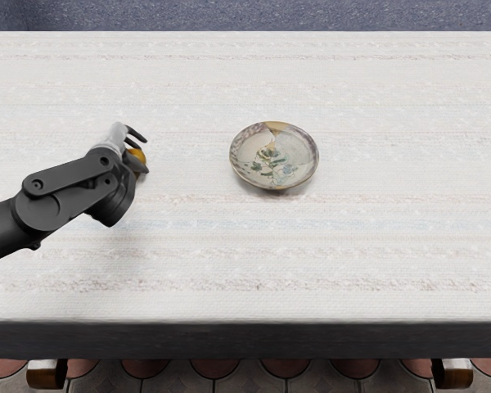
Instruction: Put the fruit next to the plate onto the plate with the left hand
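A small orange fruit shows only partly, tucked among the fingers of my left hand on the table's left side. The dark fingers curl over and around it, and the hand looks shut on the fruit. My left arm comes in from the left edge, its bulky dark wrist hiding most of the hand. The plate, a shallow beige-green dish with a leaf pattern, sits apart to the right near the table's middle. Whether the fruit still touches the table cannot be told. The right arm is out of view.
The pale woven tablecloth covers the whole table. Its near edge runs along the bottom, with the floor and chair legs below. A dark wall strip lies beyond the far edge.
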`<state>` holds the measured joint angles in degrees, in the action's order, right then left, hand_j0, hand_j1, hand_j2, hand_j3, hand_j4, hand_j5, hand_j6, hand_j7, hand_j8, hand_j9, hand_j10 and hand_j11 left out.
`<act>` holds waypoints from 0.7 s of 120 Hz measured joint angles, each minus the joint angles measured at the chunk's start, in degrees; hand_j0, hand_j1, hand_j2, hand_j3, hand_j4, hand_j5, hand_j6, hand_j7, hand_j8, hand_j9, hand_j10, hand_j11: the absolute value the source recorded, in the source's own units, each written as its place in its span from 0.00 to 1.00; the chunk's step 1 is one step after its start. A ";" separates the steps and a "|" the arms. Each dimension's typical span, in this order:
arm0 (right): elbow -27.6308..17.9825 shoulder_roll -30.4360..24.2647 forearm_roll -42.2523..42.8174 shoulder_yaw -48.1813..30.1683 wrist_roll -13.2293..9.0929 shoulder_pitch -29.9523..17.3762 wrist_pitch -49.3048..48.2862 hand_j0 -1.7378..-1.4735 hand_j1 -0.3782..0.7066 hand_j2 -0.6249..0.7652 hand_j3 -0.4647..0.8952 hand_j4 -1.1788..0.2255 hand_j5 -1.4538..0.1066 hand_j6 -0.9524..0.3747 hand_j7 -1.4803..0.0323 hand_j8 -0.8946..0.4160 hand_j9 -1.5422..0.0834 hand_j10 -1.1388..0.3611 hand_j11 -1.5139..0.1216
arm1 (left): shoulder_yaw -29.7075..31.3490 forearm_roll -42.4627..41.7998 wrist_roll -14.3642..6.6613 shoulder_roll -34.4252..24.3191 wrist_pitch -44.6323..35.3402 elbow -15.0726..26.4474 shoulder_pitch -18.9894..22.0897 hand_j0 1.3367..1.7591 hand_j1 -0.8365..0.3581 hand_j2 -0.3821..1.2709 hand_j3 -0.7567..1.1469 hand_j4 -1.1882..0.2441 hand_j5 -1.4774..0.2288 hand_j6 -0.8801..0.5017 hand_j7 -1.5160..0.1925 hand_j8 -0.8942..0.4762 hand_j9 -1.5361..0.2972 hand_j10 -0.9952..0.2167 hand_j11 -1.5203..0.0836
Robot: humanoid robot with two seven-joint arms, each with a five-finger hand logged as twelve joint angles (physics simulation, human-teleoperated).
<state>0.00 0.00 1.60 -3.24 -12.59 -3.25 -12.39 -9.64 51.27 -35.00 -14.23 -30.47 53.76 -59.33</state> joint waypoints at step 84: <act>0.00 0.00 0.03 -0.01 0.00 0.00 0.00 0.30 0.03 0.45 0.34 0.84 0.93 0.72 0.98 0.68 0.95 0.76 0.93 | 0.06 -0.06 -0.08 0.08 0.04 0.24 -0.09 0.75 0.44 0.42 0.40 0.36 0.34 0.23 0.37 0.31 0.35 0.29 0.39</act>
<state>0.00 0.00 1.64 -3.25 -12.59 -3.25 -12.39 -9.58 51.21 -35.08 -14.15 -30.43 54.00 -59.42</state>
